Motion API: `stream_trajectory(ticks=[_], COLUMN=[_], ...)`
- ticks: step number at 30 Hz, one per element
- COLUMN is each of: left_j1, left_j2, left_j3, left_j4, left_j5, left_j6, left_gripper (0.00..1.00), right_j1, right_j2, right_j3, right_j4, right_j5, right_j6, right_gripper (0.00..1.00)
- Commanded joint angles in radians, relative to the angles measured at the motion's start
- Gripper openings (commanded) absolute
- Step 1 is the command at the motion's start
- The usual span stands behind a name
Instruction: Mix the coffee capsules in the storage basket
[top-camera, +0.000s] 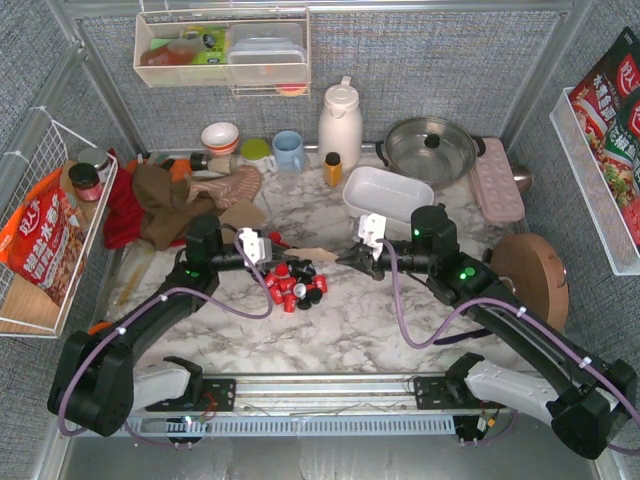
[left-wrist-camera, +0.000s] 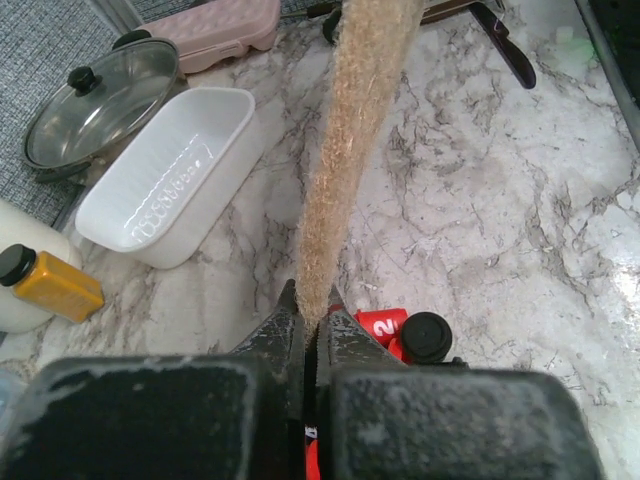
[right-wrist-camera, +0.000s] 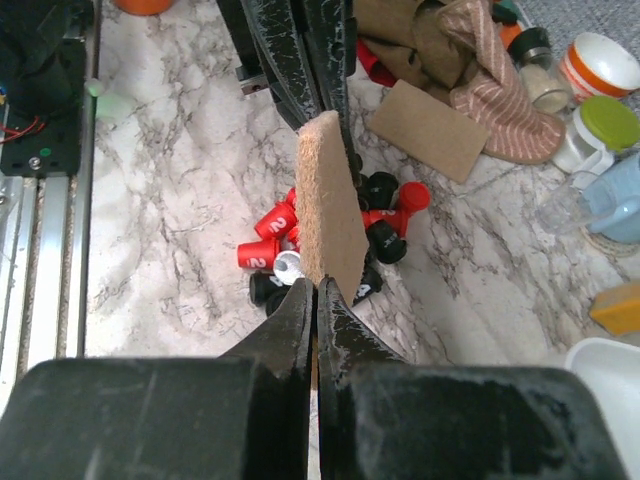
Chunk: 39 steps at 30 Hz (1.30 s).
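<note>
Several red and black coffee capsules (top-camera: 298, 283) lie in a loose pile on the marble table, not in the storage basket (top-camera: 388, 193), which stands empty at the back right. My left gripper (top-camera: 283, 246) and right gripper (top-camera: 345, 257) are each shut on an end of a brown fibreboard strip (top-camera: 313, 254) held on edge over the pile. In the left wrist view the strip (left-wrist-camera: 345, 130) runs away from my left gripper (left-wrist-camera: 314, 312), with capsules (left-wrist-camera: 383, 323) below and the basket (left-wrist-camera: 170, 175) to the left. In the right wrist view my right gripper (right-wrist-camera: 317, 290) pinches the strip (right-wrist-camera: 330, 200) above the capsules (right-wrist-camera: 262, 255).
A lidded pot (top-camera: 432, 147), a pink dimpled tray (top-camera: 496, 178), a white jug (top-camera: 340, 125) and a black-capped yellow bottle (top-camera: 333, 168) stand at the back. Cloths (top-camera: 170, 200) and a loose cardboard piece (top-camera: 240, 213) lie at the left. A round wooden board (top-camera: 530, 280) is at the right.
</note>
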Motion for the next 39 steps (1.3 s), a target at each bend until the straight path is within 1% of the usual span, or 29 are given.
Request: stream_trajectory(ticks=[1,3,4,6,7,8,11,16,18,19,21,23,25,28,31,33,35,37,39], left_j1=[0.0,0.0,0.001,0.003,0.006,0.012,0.069,0.225,0.293,0.318,0.353,0.372,0.386,0.406,0.418,0.423,0.426,0.427,0.426], left_j2=[-0.001,0.001,0.003,0.008,0.018,0.031,0.102,0.263,0.339,0.385,0.472,0.54,0.583,0.608,0.602,0.592,0.578,0.562,0.535], left_j3=[0.025,0.023,0.018,0.018,0.026,0.039,0.102,0.217,0.28,0.319,0.405,0.458,0.47,0.478,0.471,0.459,0.45,0.442,0.428], left_j4=[-0.037,-0.017,0.004,0.047,0.054,0.057,0.059,-0.002,-0.07,-0.118,-0.23,-0.298,-0.313,-0.334,-0.344,-0.34,-0.337,-0.337,-0.323], left_j5=[0.005,-0.027,-0.055,-0.152,-0.215,-0.268,-0.385,-0.542,-0.56,-0.538,-0.495,-0.486,-0.486,-0.52,-0.584,-0.632,-0.669,-0.698,-0.709], left_j6=[0.055,0.027,-0.001,-0.092,-0.151,-0.213,-0.409,-0.718,-0.826,-0.852,-0.844,-0.835,-0.827,-0.813,-0.799,-0.786,-0.772,-0.764,-0.757], left_gripper=[0.0,0.0,0.0,0.0,0.0,0.0,0.0,0.0,0.0,0.0,0.0,0.0,0.0,0.07,0.17,0.25,0.3,0.38,0.44], right_j1=[0.002,0.003,0.002,0.002,0.002,0.001,0.001,0.001,0.001,0.0,-0.002,-0.006,-0.013,-0.03,-0.059,-0.09,-0.13,-0.177,-0.203], right_j2=[-0.002,-0.002,-0.003,-0.009,-0.013,-0.017,-0.03,-0.04,-0.039,-0.036,-0.028,-0.01,0.018,0.076,0.147,0.205,0.275,0.358,0.444], right_j3=[0.017,0.021,0.024,0.029,0.029,0.029,0.025,0.013,0.011,0.01,0.004,0.0,-0.009,-0.025,-0.031,-0.028,-0.006,0.045,0.098], right_j4=[0.006,0.01,0.008,0.007,0.008,0.007,0.005,-0.005,-0.013,-0.017,-0.017,-0.006,0.019,0.066,0.115,0.141,0.15,0.134,0.108], right_j5=[0.044,0.115,0.176,0.278,0.334,0.379,0.49,0.653,0.718,0.754,0.821,0.908,0.973,1.021,0.98,0.899,0.802,0.708,0.656], right_j6=[0.011,0.032,0.042,0.064,0.075,0.081,0.088,0.11,0.11,0.111,0.119,0.133,0.144,0.143,0.145,0.137,0.131,0.126,0.106], right_gripper=[0.0,0.19,0.29,0.48,0.6,0.66,0.74,0.77,0.77,0.77,0.78,0.79,0.8,0.8,0.79,0.79,0.78,0.75,0.72])
